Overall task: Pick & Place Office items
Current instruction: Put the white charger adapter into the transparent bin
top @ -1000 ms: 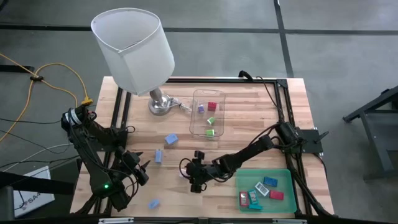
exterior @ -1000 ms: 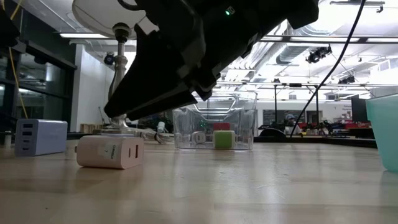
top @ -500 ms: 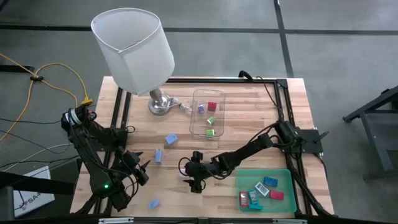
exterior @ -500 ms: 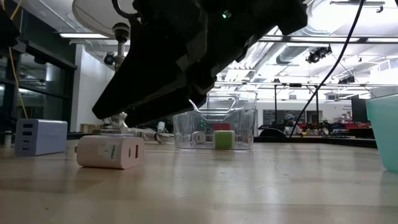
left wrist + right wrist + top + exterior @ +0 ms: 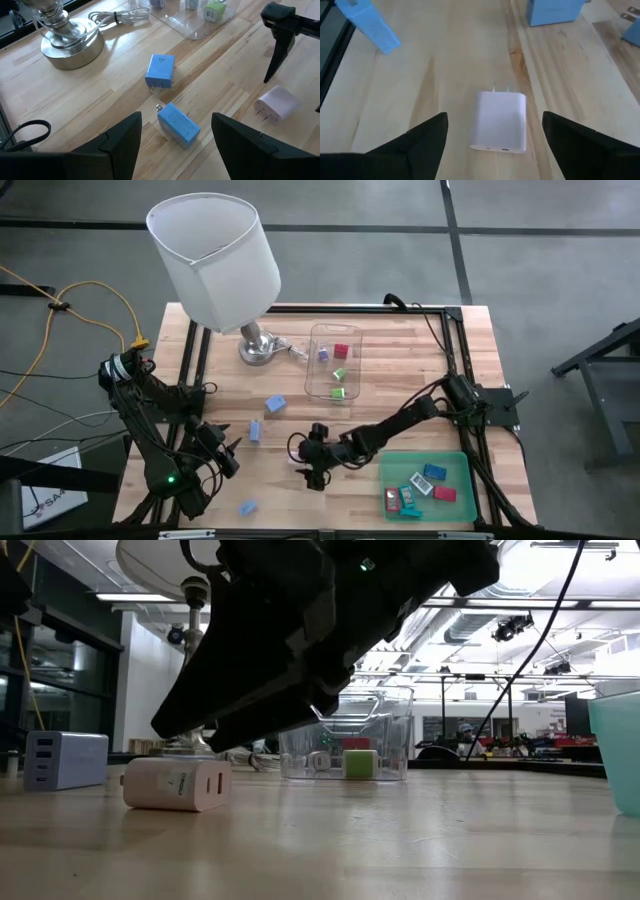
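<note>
Two blue chargers lie on the wooden counter near a lamp base, a white charger below the right hand

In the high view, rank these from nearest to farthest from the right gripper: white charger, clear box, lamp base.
From the right gripper:
1. White charger, between its open fingers.
2. Clear box, toward the table's back.
3. Lamp base, back left.
</note>
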`<state>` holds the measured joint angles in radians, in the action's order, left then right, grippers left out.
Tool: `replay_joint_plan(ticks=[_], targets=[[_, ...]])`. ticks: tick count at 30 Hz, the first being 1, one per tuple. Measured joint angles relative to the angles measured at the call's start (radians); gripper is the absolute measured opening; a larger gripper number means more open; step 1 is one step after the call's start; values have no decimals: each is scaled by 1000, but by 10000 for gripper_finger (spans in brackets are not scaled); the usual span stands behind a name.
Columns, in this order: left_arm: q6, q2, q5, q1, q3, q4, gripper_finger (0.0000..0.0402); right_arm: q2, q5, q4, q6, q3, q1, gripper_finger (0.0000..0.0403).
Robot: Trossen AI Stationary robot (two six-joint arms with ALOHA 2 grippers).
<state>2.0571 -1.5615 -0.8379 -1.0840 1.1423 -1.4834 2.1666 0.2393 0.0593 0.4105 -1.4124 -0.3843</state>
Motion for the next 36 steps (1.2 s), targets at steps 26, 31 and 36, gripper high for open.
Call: replay_joint_plan(ticks=[26, 31, 36], targets=[[0, 0, 0, 0, 0, 0, 232, 81, 38, 54, 57, -1, 7, 311], [0, 0, 0, 0, 0, 0, 232, 81, 46, 52, 57, -1, 6, 311], [0, 0, 0, 0, 0, 0, 232, 81, 49, 51, 57, -1, 6, 310]])
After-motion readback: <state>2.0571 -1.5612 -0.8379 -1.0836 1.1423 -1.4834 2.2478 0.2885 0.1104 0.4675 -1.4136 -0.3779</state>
